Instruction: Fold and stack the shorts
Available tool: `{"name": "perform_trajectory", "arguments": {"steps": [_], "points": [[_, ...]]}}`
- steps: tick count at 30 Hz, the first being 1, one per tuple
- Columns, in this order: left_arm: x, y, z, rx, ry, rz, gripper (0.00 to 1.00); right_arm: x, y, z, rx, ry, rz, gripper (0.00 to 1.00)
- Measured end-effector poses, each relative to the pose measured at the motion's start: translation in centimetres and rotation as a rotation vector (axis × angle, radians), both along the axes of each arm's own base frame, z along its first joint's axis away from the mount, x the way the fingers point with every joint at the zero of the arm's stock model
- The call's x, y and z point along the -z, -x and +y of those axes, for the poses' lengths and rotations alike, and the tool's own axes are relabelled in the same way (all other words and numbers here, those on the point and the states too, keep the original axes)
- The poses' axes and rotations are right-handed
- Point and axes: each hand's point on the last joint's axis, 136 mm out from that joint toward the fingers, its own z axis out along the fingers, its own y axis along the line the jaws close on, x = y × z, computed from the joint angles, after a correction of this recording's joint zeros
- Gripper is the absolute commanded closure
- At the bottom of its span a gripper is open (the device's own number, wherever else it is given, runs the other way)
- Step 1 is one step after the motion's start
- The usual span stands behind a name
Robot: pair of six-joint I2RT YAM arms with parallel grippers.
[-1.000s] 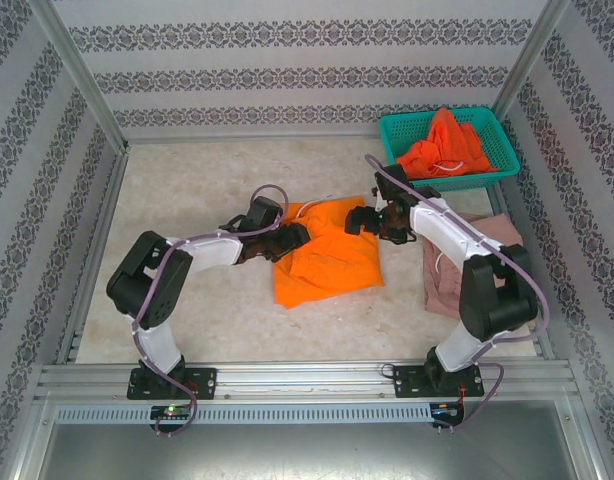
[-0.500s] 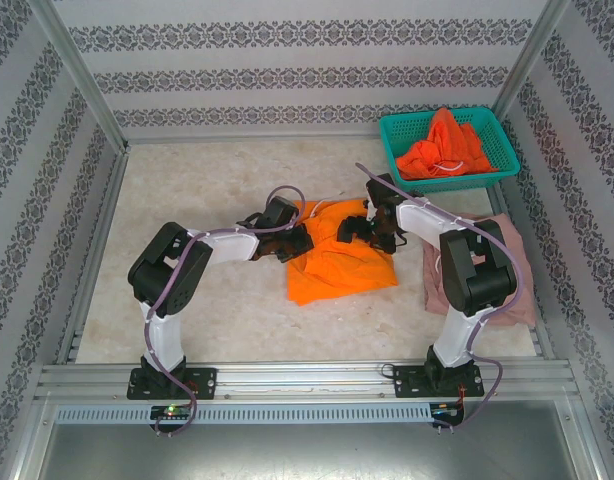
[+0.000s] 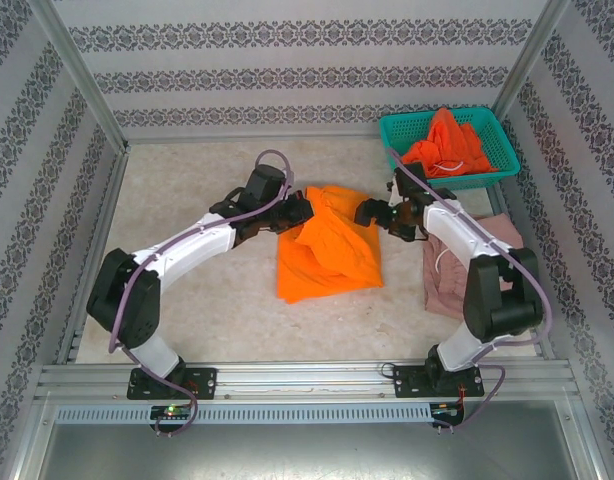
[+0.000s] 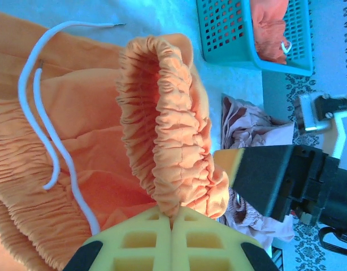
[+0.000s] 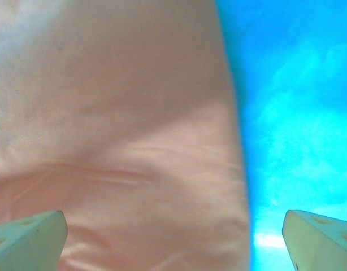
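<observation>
One pair of bright orange shorts lies mid-table. My left gripper is shut on its gathered elastic waistband, pinched between the yellow fingertips and held up off the table. The white drawstring trails loose over the cloth. My right gripper stands open at the shorts' right edge; in the right wrist view its jaws are spread wide over pale cloth, gripping nothing. Dusty pink shorts lie at the right, partly under the right arm. More orange shorts sit heaped in the basket.
The teal mesh basket stands at the back right corner, close behind the right gripper. Patterned walls and metal rails enclose the table. The pink shorts lie close to the right rail.
My left gripper has shut on the orange waistband and swung toward the back, lifting that edge. The right gripper has drawn back to the shorts' right edge, still open.
</observation>
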Motion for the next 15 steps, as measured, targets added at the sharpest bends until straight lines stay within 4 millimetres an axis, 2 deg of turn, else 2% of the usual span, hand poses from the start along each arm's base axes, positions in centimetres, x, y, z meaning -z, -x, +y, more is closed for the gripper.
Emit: {"name": "perform_trajectory", "arguments": {"steps": [2, 4, 8, 10, 13, 15], "points": [[0.7, 0.4, 0.9, -0.009, -0.008, 0.014, 1.00, -0.4, 0.1, -0.2, 0.005, -0.002, -0.011, 0.02], [2.6, 0.9, 2.3, -0.026, -0.034, 0.054, 1.00, -0.2, 0.4, -0.3, 0.006, -0.001, -0.005, 0.02], [8.0, 2.3, 5.5, -0.063, -0.105, 0.167, 1.00, 1.1, 1.3, -0.3, 0.001, -0.004, 0.035, 0.03], [10.3, 3.1, 6.9, -0.084, -0.133, 0.217, 0.96, 1.9, 1.7, -0.1, -0.005, -0.014, 0.061, 0.03], [13.6, 4.3, 8.8, -0.110, -0.168, 0.298, 0.83, 3.3, 2.0, 0.3, -0.015, -0.031, 0.103, 0.03], [14.6, 4.5, 9.2, -0.108, -0.181, 0.321, 0.69, 4.3, 2.0, 0.7, -0.022, -0.047, 0.130, 0.02]]}}
